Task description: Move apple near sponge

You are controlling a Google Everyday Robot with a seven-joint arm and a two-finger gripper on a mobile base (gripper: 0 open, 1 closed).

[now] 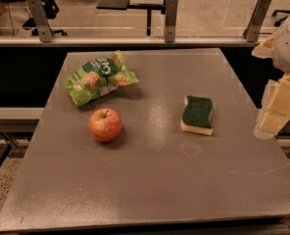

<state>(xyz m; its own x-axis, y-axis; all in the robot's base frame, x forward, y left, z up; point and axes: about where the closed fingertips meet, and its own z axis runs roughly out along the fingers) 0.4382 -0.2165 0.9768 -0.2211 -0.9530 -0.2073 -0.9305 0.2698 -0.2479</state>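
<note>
Grey counter (150, 180), camera view. Red-orange apple (105, 125) left of centre, near crumpled green snack bag (98, 77) lying behind it, not touching. Green-topped sponge (198, 115) right of centre, flat, well apart from apple. Gripper (273, 119) at counter's right edge, near sponge, not touching it; open.

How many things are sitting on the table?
3. The green snack bag lies at the back left, the apple just in front of it, the sponge to the right. The claw hangs beyond the right edge of the table. Nothing seems hidden.
</note>
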